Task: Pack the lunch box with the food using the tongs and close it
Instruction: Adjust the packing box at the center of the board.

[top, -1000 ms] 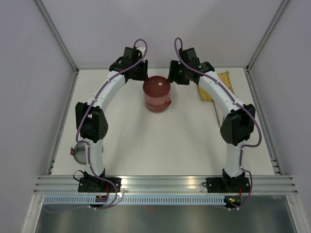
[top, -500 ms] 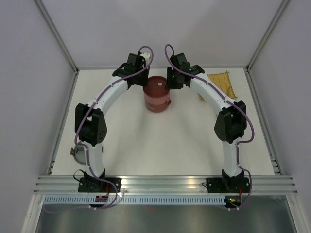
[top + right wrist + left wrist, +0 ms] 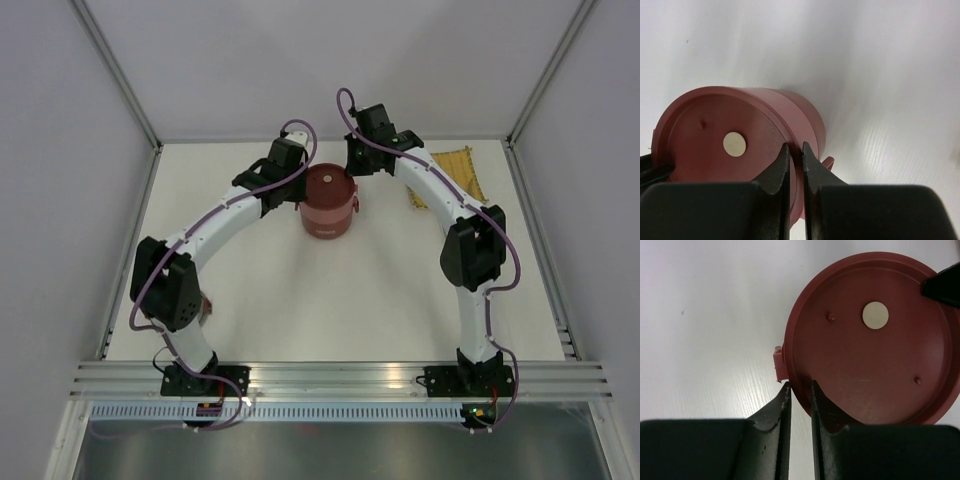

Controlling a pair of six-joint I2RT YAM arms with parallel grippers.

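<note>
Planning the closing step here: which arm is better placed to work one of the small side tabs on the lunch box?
Left, probably. The left pincer straddles the lunch box rim with a side tab exposed just beside its tip; the right pincer half hides the other tab.

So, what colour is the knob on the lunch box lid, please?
The knob is pale cream; best in left wrist view.

A yellow woven mat [image 3: 458, 166] lies flat at the far right corner of the white worktop [image 3: 300, 300], which is enclosed by pale grey walls [image 3: 330, 60] with slim metal corner posts [image 3: 115, 70], while a ribbed aluminium rail [image 3: 340, 378] runs along its near edge.
</note>
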